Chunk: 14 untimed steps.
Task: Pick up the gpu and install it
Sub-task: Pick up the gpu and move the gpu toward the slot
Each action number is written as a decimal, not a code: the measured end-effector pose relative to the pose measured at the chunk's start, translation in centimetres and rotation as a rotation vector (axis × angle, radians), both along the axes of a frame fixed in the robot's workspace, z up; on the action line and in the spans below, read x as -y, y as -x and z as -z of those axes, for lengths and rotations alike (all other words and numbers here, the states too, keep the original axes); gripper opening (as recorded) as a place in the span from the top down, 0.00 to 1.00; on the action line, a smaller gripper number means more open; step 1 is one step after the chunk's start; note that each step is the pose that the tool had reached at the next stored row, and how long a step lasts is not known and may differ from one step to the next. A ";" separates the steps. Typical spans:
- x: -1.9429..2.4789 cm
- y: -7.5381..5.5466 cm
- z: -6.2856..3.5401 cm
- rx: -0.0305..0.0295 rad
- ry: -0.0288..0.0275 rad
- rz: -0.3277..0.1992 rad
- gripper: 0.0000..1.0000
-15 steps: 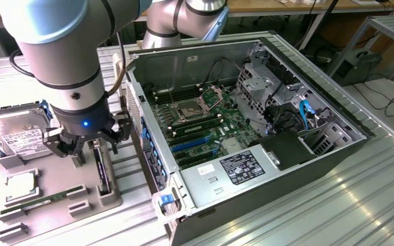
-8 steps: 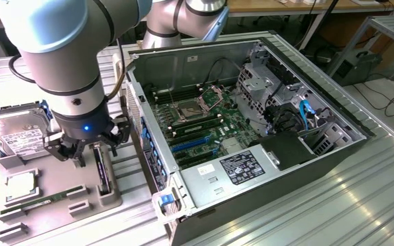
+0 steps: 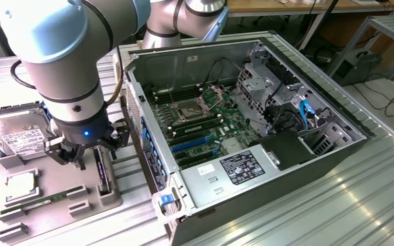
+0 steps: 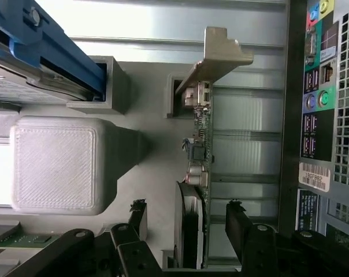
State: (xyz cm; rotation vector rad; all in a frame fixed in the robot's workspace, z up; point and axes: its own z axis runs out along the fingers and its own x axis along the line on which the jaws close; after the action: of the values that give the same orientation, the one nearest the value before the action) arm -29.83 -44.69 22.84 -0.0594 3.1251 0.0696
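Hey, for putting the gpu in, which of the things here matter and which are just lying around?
For the job:
- gpu, standing on edge in the grey holder
- gripper, open, a finger on each side of the card
- open computer case

Lying about:
- hard drive
- square silver chip
- memory stick

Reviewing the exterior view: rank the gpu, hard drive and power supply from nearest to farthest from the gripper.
1. gpu, upright in the tray slot, right at the gripper.
2. hard drive, exterior view's left.
3. power supply, inside the case, exterior view's right.
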 end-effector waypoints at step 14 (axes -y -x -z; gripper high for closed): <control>0.06 0.0 1.09 -0.0020 0.0006 0.003 0.51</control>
State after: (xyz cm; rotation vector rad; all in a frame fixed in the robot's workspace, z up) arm -29.83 -44.75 21.75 -0.0552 3.1271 0.0687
